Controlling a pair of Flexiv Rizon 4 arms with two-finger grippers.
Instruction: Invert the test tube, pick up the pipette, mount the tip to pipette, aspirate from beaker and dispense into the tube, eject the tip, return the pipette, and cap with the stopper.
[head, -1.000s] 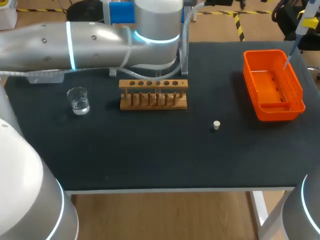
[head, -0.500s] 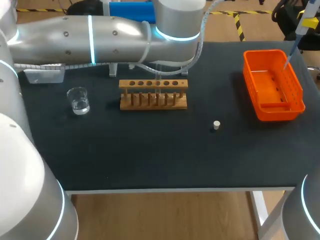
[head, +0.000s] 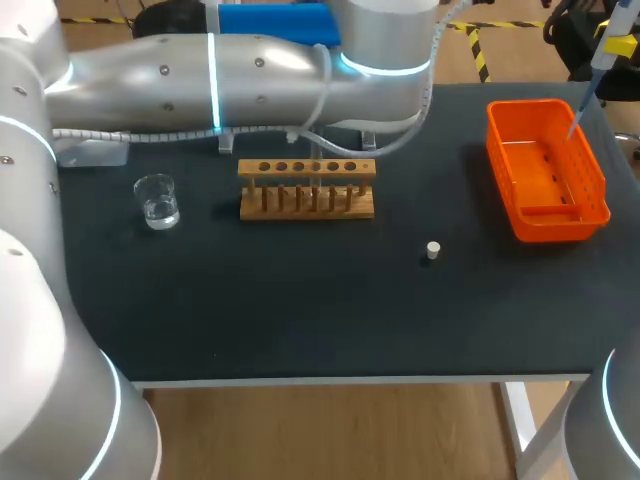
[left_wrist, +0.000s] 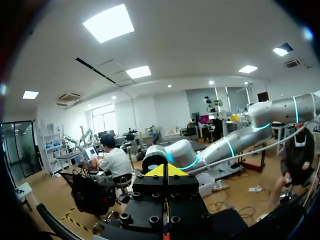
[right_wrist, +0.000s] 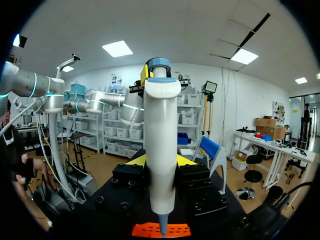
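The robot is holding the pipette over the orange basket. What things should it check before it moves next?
1. Pipette clamped between the right gripper jaws: ok.
2. Pipette's point hangs over the orange basket: ok.
3. Left gripper jaws closed, holding nothing: ok.
4. Stopper lies free on the table, ready for capping: ok.
5. Beaker stands upright, apart from the rack: ok.
6. Rack holds a filled tube: cannot tell.
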